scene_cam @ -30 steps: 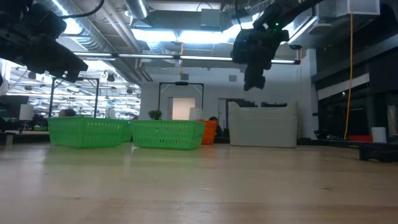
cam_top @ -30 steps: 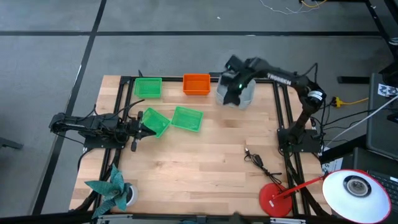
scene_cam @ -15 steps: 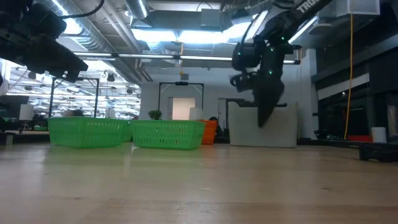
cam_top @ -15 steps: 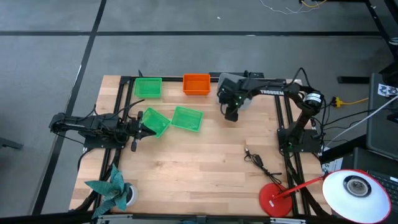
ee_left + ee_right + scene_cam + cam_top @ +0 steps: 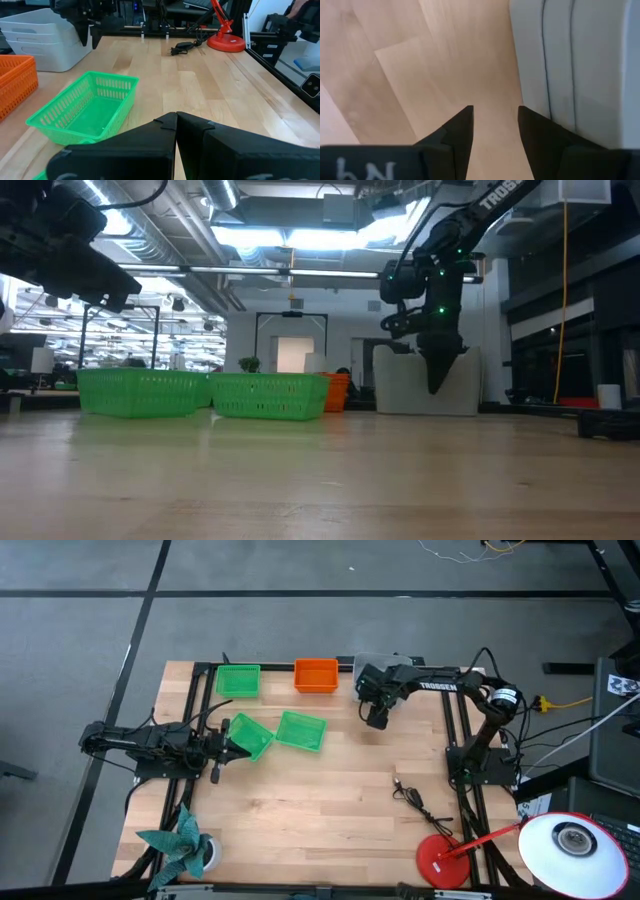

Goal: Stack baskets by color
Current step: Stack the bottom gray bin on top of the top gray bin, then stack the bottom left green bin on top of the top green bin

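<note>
- The right gripper (image 5: 374, 721) is seen hanging over the far right part of the wooden bench (image 5: 330, 810), pointed down, its jaws parted with nothing between them.
- In the right wrist view, bare wood is framed between its fingers (image 5: 457, 131), and the pale grey baskets (image 5: 575, 70) are shown just beside it, apparently nested.
- The grey stack (image 5: 392, 666) is placed at the far edge, mostly hidden under the right arm.
- An orange basket (image 5: 316, 675) is set left of the stack; a green basket (image 5: 239, 680) is further left along the same edge.
- Two more green baskets (image 5: 301, 730) (image 5: 250, 734) are laid nearer the middle, side by side.
- The left gripper (image 5: 222, 745) is held closed and empty at the left side, just beside the nearer green basket.
</note>
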Robot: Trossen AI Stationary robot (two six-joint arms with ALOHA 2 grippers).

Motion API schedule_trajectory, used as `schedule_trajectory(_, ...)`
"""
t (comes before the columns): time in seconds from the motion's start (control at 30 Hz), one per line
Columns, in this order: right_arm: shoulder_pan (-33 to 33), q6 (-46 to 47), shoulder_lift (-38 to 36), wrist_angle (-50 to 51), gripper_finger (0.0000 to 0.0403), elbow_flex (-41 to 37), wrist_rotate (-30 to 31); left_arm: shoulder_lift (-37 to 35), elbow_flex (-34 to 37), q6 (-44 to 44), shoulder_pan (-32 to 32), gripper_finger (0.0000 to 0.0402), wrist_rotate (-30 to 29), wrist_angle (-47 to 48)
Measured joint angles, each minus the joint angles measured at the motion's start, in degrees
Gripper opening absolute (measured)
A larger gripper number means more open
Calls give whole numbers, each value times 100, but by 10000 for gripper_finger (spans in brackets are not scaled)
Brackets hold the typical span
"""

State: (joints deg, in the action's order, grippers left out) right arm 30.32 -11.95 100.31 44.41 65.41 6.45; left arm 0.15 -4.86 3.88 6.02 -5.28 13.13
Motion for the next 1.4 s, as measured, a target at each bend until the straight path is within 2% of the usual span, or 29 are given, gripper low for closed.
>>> schedule_trajectory(0.23,3,121,0,42,157,0,671,1,0,0,0,0,2,-1)
schedule_trajectory(0.4,-8,135,0,-172,157,0,78,1,0,0,2,0,0,-1)
schedule_trajectory(0.57,-13,290,0,-87,157,2,-193,-1,0,0,2,0,2,0)
schedule_trajectory(0.73,-57,657,0,362,157,167,-1204,0,0,0,2,0,2,-1)
schedule_trajectory(0.83,-244,693,0,363,157,378,-2229,0,0,0,0,0,2,-1)
schedule_trajectory(0.93,-599,295,0,-210,157,566,-3601,2,0,0,0,0,1,-1)
schedule_trajectory(1.0,-861,264,0,-797,157,643,-4110,1,0,0,2,0,2,-1)
schedule_trajectory(1.07,-1128,290,0,-1450,157,700,-3918,-1,0,0,2,0,2,-1)
schedule_trajectory(1.2,-1583,296,2,-2337,157,700,-2349,2,0,0,0,0,2,0)
schedule_trajectory(1.27,-1749,376,38,-2715,157,702,-1758,1,0,-2,2,0,2,2)
schedule_trajectory(1.4,-1915,774,132,-3193,157,699,-1242,2,0,0,0,0,2,-1)
